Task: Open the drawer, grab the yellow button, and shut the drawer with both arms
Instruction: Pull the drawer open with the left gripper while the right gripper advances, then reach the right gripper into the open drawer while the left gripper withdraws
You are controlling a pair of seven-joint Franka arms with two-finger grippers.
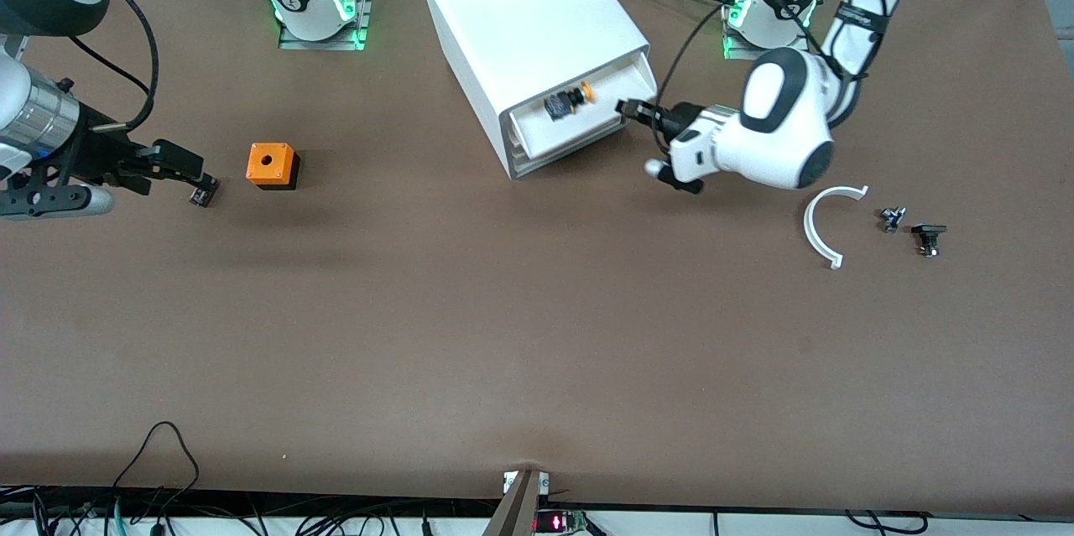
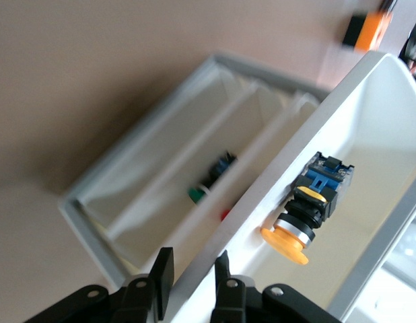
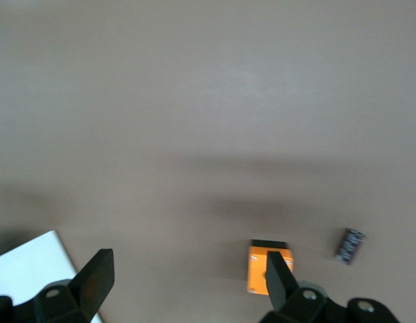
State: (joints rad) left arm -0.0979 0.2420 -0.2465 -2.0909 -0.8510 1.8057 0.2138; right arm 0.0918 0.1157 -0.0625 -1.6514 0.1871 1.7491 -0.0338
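The white cabinet (image 1: 529, 7) lies on the table between the arm bases. Its top drawer (image 1: 564, 136) is pulled partly out. The button (image 1: 569, 102), with an orange cap and a dark blue-black body, lies in it on its side. My left gripper (image 1: 627, 108) is at the drawer's corner toward the left arm's end. In the left wrist view the fingers of this gripper (image 2: 193, 270) straddle the drawer's white wall (image 2: 282, 161), closed on it, with the button (image 2: 309, 215) just inside. My right gripper (image 1: 191, 177) is open and empty above the table beside the orange cube (image 1: 272, 164).
The right wrist view shows the cube (image 3: 256, 269), a small dark part (image 3: 349, 245) and my open right gripper (image 3: 188, 272). A white curved piece (image 1: 818, 226), a small metal part (image 1: 892, 218) and a black knob (image 1: 928, 236) lie toward the left arm's end.
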